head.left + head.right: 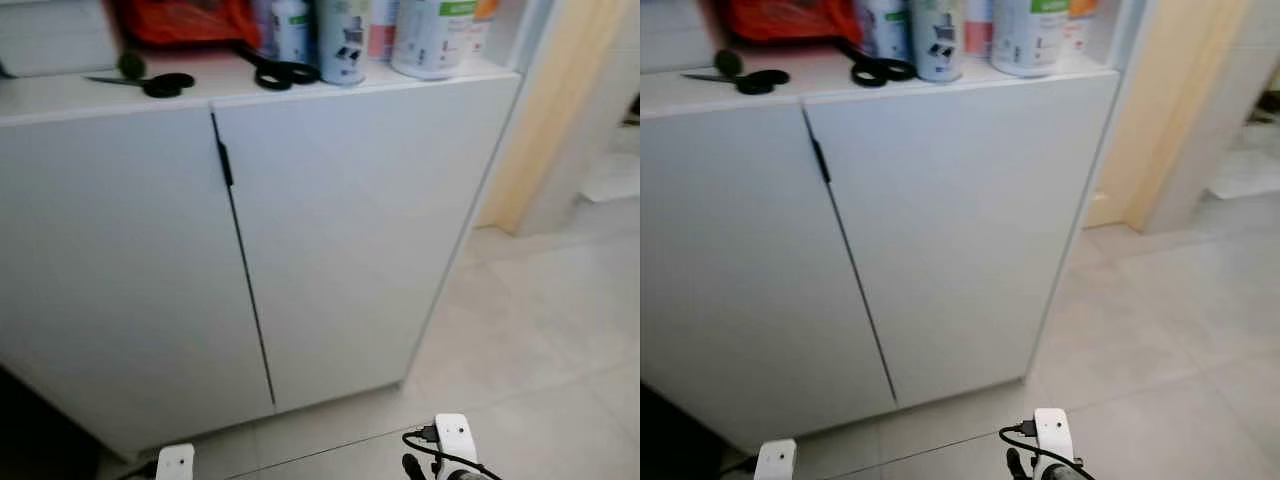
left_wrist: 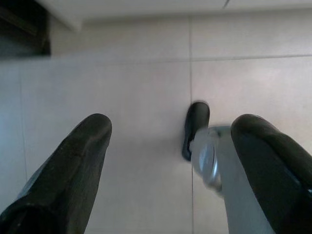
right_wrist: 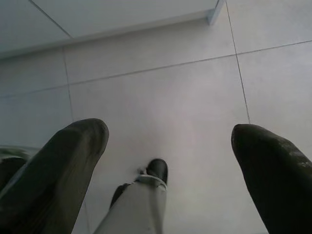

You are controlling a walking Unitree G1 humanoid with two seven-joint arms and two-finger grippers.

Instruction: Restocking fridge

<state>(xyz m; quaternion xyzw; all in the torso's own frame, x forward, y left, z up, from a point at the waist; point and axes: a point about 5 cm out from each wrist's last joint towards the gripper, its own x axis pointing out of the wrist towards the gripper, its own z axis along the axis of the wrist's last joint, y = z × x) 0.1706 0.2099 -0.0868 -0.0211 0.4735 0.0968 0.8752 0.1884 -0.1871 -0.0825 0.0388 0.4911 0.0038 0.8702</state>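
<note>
Fridge-wise, can't say for sure: looking at a low white cabinet [image 1: 330,230] with two flat, smooth matte doors, split by a thin dark seam, with a small black strip of a handle [image 1: 226,165] near the top of it. Could well be a built-in unit behind those panels, just guessing though. Standing close in front of it on pale, slightly glossy floor tiles [image 1: 540,330], next to a light wooden door frame [image 1: 545,110]. Hanging low and idle over the floor: left gripper [image 2: 173,126] and right gripper [image 3: 170,131], rounded black fingers spread wide apart, holding nothing. Biggest worry from here: grabbing that slim handle badly and slipping off, since there's barely any edge to hook. Also easy to shake the top when yanking the door, and up there sit tall slick cans [image 1: 343,40], a white bottle with a green label [image 1: 432,35], a crinkly orange bag [image 1: 185,20] and two pairs of black scissors [image 1: 280,70] right by the front edge. Wouldn't take much to roll a can off or drop blades onto the tiles.
</note>
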